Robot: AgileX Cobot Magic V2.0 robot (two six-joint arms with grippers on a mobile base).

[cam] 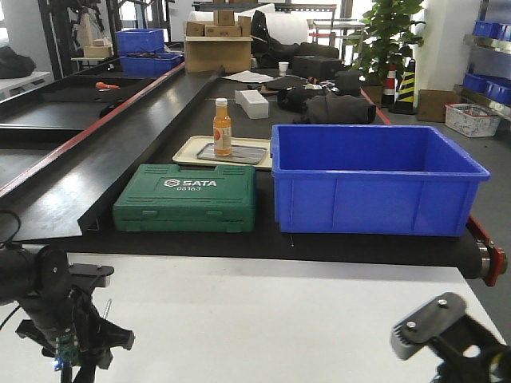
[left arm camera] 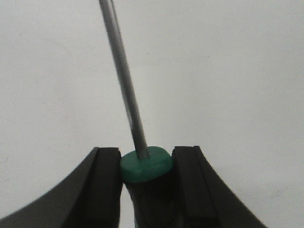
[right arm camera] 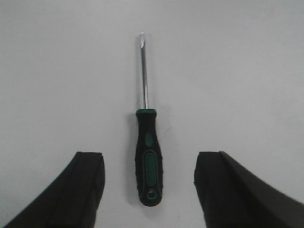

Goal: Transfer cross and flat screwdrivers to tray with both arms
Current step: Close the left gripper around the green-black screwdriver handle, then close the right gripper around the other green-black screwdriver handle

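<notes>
In the left wrist view my left gripper (left arm camera: 146, 156) is shut on the black-and-green handle of one screwdriver (left arm camera: 145, 166). Its steel shaft (left arm camera: 124, 80) runs up out of frame, so its tip is hidden. The front view shows that shaft (cam: 106, 308) poking up beside the left arm (cam: 56, 307) at the bottom left. In the right wrist view my right gripper (right arm camera: 149, 159) is open. Its fingers straddle the handle of the other screwdriver (right arm camera: 149, 147) without touching it. That screwdriver lies flat on the white table, its flattened tip (right arm camera: 142, 38) pointing away. The tray is out of view.
Beyond the white table (cam: 263, 319) runs a black conveyor. On it stand a green SATA case (cam: 185, 207), a deep blue bin (cam: 371, 177) and a beige tray (cam: 188, 149) holding an orange bottle (cam: 222, 128). The right arm (cam: 435, 325) is at the bottom right.
</notes>
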